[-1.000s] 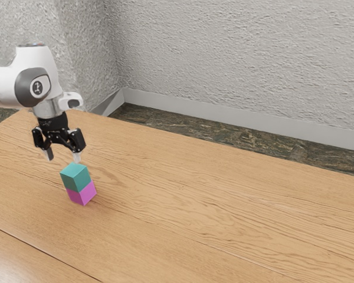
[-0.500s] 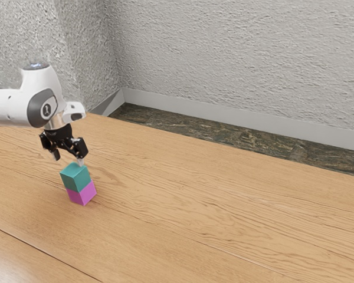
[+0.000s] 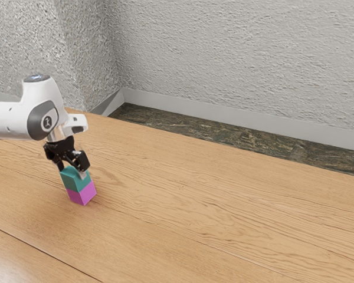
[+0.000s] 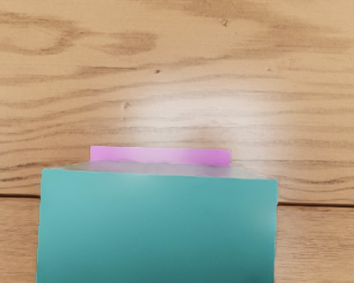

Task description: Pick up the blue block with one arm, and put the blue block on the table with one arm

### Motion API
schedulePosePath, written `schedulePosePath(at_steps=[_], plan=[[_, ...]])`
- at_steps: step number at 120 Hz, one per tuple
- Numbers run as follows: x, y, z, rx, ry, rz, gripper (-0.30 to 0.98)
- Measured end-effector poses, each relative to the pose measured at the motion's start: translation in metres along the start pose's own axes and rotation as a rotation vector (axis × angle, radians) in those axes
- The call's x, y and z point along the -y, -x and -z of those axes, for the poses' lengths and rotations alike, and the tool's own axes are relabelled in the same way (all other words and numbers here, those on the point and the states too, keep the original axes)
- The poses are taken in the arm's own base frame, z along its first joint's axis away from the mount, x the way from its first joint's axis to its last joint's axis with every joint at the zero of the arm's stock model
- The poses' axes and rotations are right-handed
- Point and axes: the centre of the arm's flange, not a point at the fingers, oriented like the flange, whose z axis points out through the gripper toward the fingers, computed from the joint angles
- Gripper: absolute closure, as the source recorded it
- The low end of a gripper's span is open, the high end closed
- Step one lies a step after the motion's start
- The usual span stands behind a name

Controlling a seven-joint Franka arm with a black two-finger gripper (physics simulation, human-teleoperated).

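Black two-finger gripper (image 3: 72,171), jaws parted, straddles the top of the teal-blue cubic block (image 3: 75,181), which rests directly on the magenta cubic block (image 3: 82,194) on the brown wooden table (image 3: 194,194). Grasping seems the step in hand; next, probably, close, lift straight off the magenta block, then lower beside it.

From where I stand, the teal block (image 3: 74,180) sits right beneath the claw (image 3: 72,171), stacked on the magenta block (image 3: 82,194), so the pair bars the way straight down. Toward the exterior view's right, a broad way lies open low over the wooden surface (image 3: 212,206); the textured wall (image 3: 242,53) rises beyond its far edge.
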Motion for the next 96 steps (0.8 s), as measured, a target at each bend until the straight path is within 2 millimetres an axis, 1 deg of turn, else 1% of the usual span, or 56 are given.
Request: schedulePosePath(at_steps=[6, 12, 21, 32, 40, 59, 78, 82, 89, 96], plan=[[0.000, -0.003, -0.004, 0.002, 0.001, -0.004, 0.00], [0.002, -0.006, -0.004, -0.003, 0.000, -0.005, 0.00], [0.004, -0.007, -0.005, -0.006, 0.000, -0.006, 0.00], [0.004, -0.008, -0.011, 0.003, 0.002, -0.011, 0.02], [0.004, -0.008, -0.014, 0.007, 0.002, -0.015, 0.08], [0.005, -0.008, -0.015, 0.006, 0.003, -0.021, 0.27], [0.006, -0.008, -0.015, 0.004, 0.002, -0.019, 0.32], [0.006, -0.011, -0.011, -0.003, 0.000, -0.018, 0.33], [0.007, -0.019, 0.004, -0.020, -0.005, -0.020, 0.34], [-0.006, -0.029, 0.020, -0.025, -0.010, -0.044, 0.34]])
